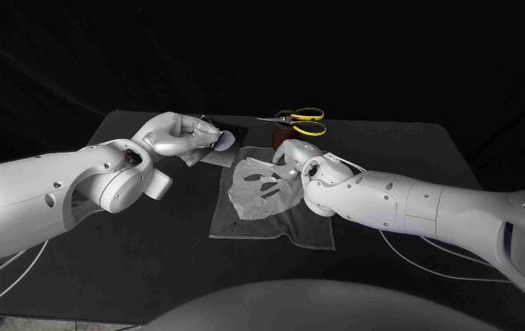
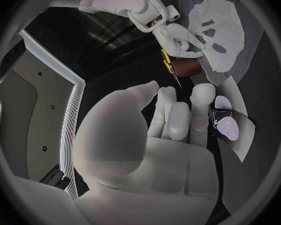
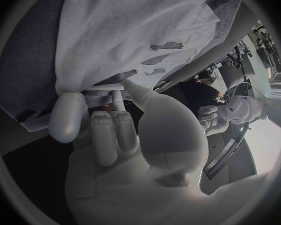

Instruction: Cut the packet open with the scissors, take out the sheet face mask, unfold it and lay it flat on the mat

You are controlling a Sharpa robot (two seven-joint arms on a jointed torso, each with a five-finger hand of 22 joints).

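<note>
Spreading the mask on the mat; packet lying aside.
Right hand fingers pinch the mask's far edge, seemingly to pull it flat; the wrist camera shows that grip more plainly than the head camera. Left hand fingers hover empty over the packet off the mat. Scissors lie beyond.

On mat lies mask; scissors just behind mat, packet at mat's rear L corner.

Robotics lab bench, black table, black backdrop, white left arm and right arm, trailing cables
</note>
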